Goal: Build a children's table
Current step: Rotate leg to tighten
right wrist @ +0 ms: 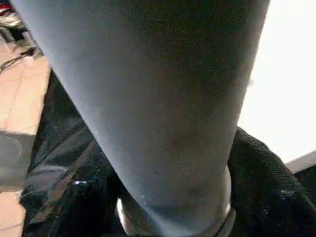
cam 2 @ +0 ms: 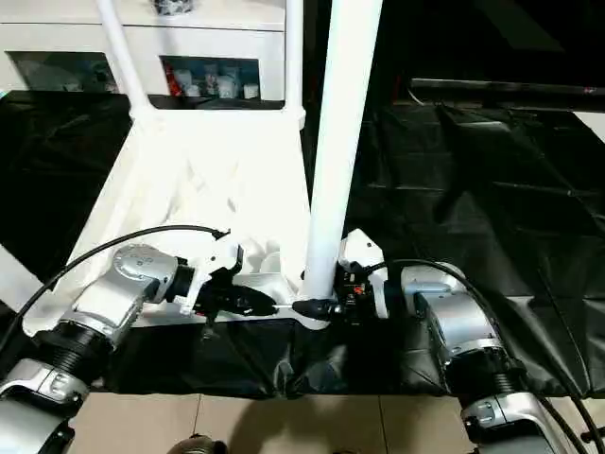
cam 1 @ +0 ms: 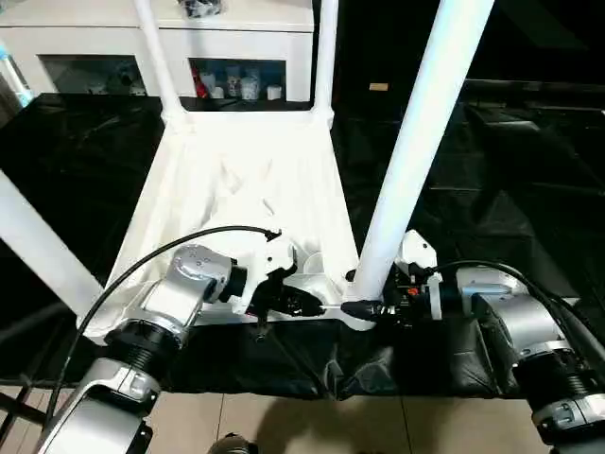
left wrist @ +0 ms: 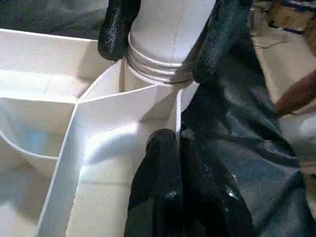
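Observation:
The children's table lies upside down on a black cloth, its ribbed white top [cam 1: 236,180] facing up. Two legs [cam 1: 156,57] [cam 1: 326,57] stand in the far corner sockets, and another leg [cam 1: 38,246] rises at the near left. The near-right leg [cam 1: 416,142] stands in its corner socket [left wrist: 158,74]. My right gripper [cam 1: 364,301] holds this leg just above the socket, one black finger [left wrist: 116,29] on each side. My left gripper [cam 1: 307,305] is shut on the thin edge wall of the top just beside that socket, one finger on each side.
A white cabinet with glass doors [cam 1: 236,43] stands behind the table. Black cloth [cam 1: 492,189] covers the work surface, its front edge hanging over a tiled floor [cam 1: 312,426]. A black cable [cam 1: 142,265] loops over my left forearm. A person's hand [left wrist: 296,96] shows beyond the cloth.

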